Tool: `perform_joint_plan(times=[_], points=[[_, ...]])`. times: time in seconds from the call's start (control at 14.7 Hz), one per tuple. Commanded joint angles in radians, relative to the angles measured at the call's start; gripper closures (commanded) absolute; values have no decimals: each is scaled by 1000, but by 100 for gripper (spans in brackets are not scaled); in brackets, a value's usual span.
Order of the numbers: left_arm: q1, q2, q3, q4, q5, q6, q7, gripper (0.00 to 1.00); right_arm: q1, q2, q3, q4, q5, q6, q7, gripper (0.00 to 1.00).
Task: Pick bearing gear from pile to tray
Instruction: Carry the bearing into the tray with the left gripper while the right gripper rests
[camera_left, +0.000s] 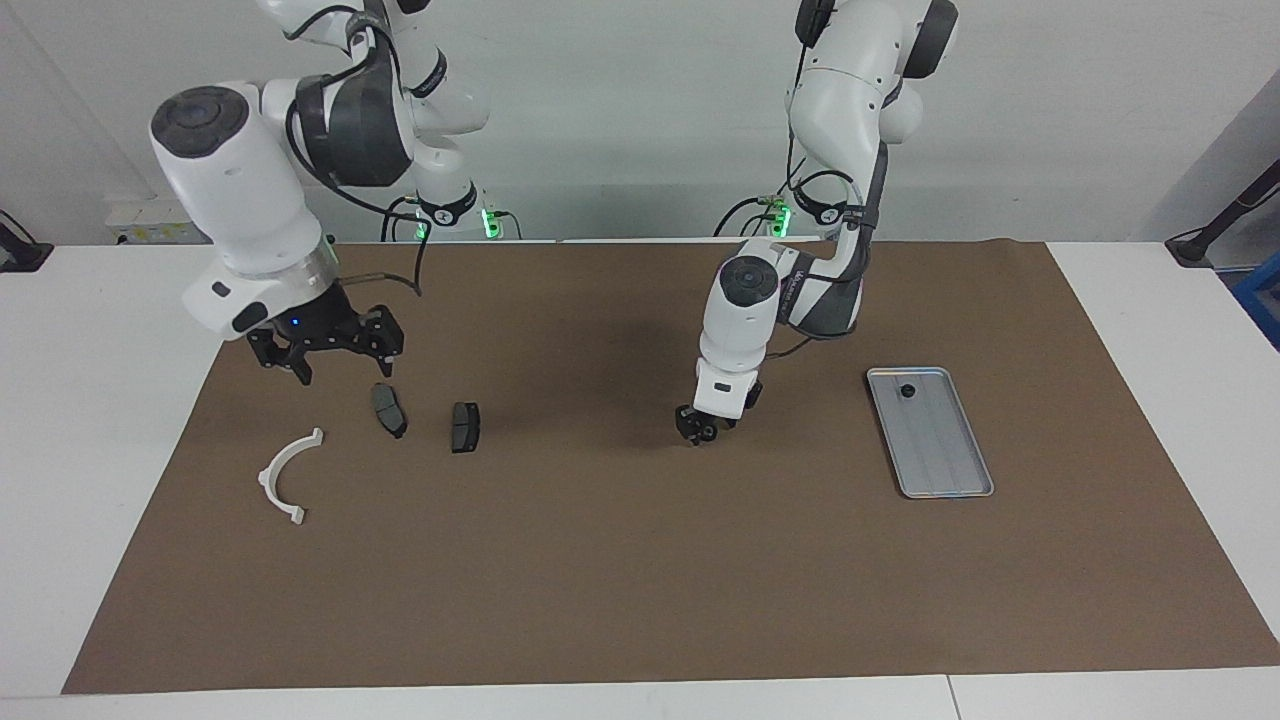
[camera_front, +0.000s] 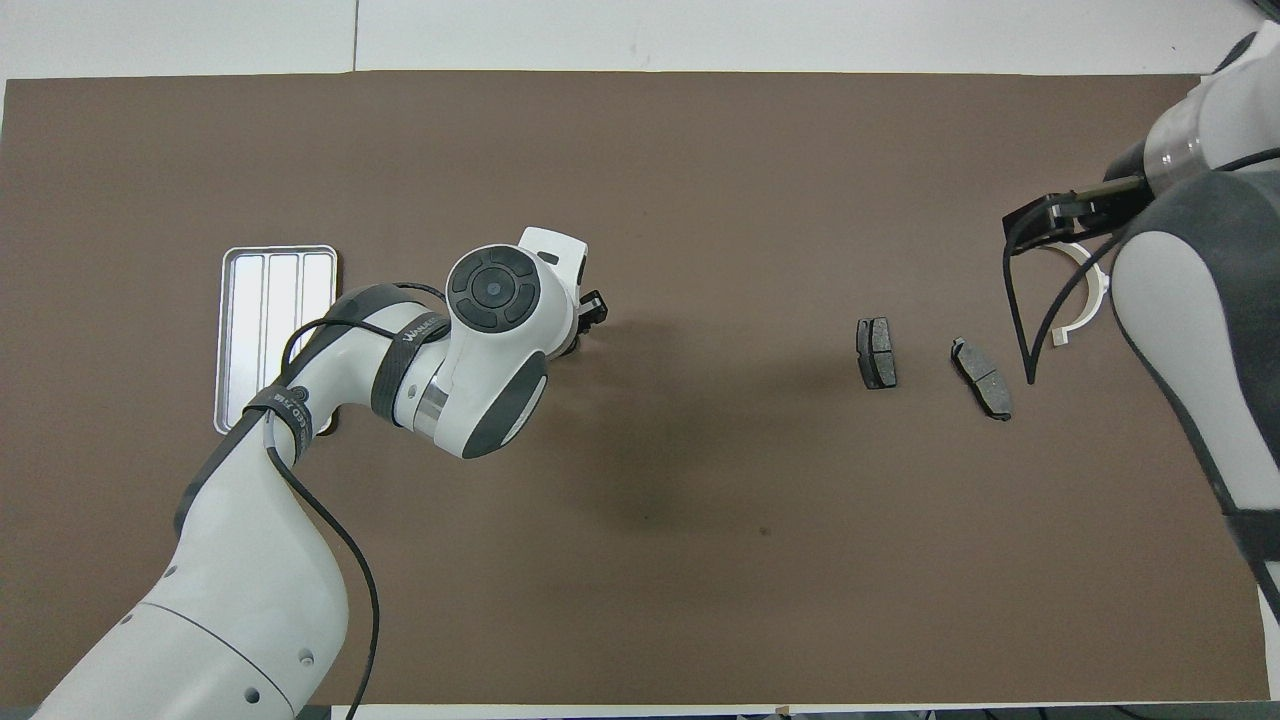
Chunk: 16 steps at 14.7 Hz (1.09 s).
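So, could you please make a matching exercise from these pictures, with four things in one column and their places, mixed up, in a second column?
Things
1. left gripper
2. right gripper
3. small black round piece
4. white arc piece

Places
A. on the mat at the right arm's end, farther from the robots than the two brake pads
B. in the tray, at its end nearer the robots
C. down at the mat near the table's middle
D. raised over the mat near the brake pads

Pairs: 1-C, 2-D, 3-B, 4-A
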Motion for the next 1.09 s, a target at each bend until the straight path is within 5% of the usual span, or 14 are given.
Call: perform_joint_plan(times=[0.0,0.34,0.54,0.75,1.02], points=[[-20,-8,16,-19,25,16,-27,34,-10,-124,1,-71,27,-68,-25,0],[-36,-11,20,-13,26,-18,-77,86,-10,-227,1,-74,31,-182,-19,0],[-14,-24,31,88,94,-208,-41,89,-10,-229,1,-72,31,-212,-16,0],[169,-137,28,9,74,-233,265,89,-16,-224,2,-69,37,-228,-1,0],[386,-140,28,6,19,-227,719,89,-18,-218,1,-63,77,-212,64,0]])
